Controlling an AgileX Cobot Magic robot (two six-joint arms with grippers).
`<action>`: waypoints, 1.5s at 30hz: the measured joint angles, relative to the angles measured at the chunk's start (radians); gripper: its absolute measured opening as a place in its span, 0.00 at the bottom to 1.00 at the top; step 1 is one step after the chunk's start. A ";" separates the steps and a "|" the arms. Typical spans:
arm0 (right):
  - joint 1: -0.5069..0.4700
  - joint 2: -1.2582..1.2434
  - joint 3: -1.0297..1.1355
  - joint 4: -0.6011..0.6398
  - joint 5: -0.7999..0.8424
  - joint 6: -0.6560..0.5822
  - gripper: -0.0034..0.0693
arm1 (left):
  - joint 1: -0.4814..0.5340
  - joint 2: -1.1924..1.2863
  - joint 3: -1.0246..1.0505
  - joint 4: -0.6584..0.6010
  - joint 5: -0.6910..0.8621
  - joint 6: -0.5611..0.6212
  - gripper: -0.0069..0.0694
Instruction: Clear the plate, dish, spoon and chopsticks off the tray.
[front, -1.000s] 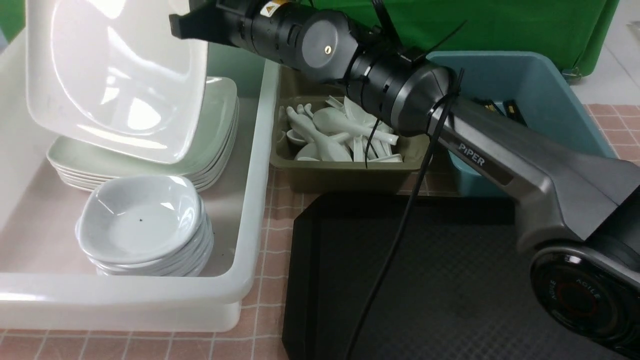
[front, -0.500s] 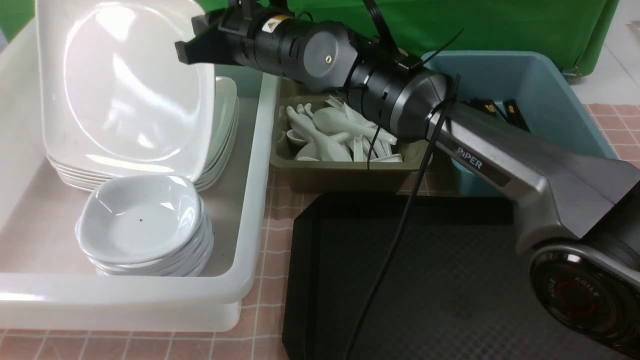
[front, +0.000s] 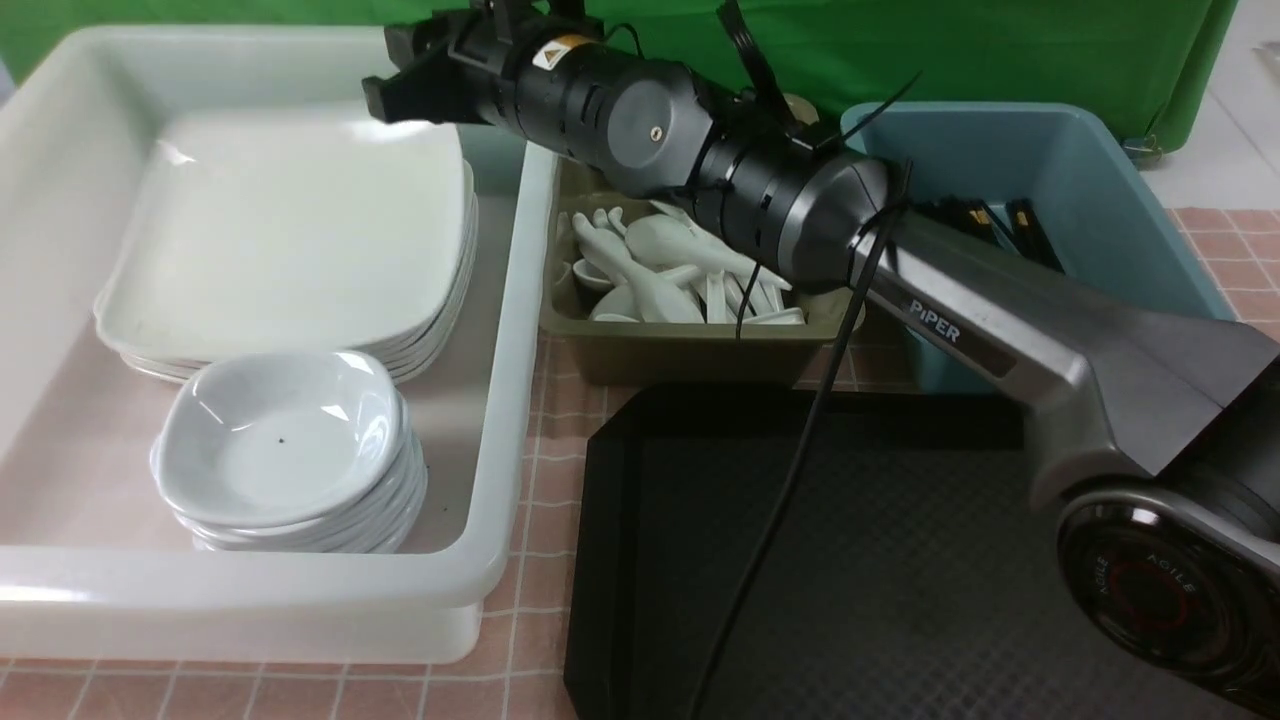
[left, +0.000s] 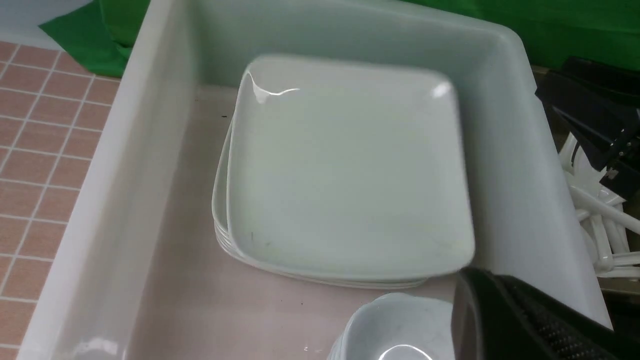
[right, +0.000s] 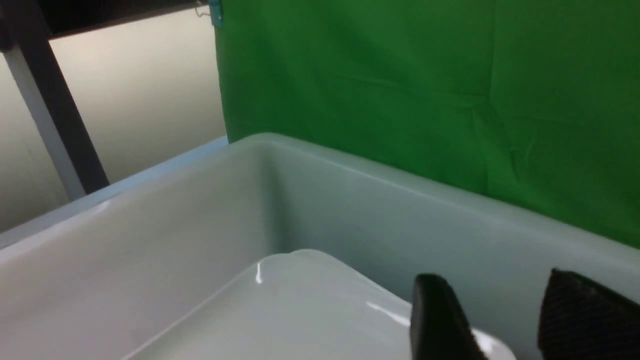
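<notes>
Found the plate still settling onto the stack in the white bin, off the tray, right gripper fingers parted and empty above its far corner, left gripper closed on nothing; judged placing done, calling next for a lift clear of the bin.

The worktop is being covered by a pink surface ruled into small squares by pale lines. Its far side is being closed off by a green cloth backdrop, faintly creased. Past the cloth's edge, in the right wrist view, a pale wall is being crossed by a slanting grey-and-dark post. The scene is being lit softly and evenly.
</notes>
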 joint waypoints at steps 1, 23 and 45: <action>0.000 0.000 0.000 0.000 -0.002 0.000 0.54 | 0.000 0.000 0.000 0.000 0.000 0.000 0.10; -0.271 -0.532 0.021 -0.302 1.238 0.230 0.09 | -0.296 0.280 0.001 0.122 -0.012 -0.005 0.10; -0.725 -2.062 1.564 -0.477 0.393 0.427 0.09 | -0.890 -0.062 0.103 0.105 -0.086 -0.006 0.10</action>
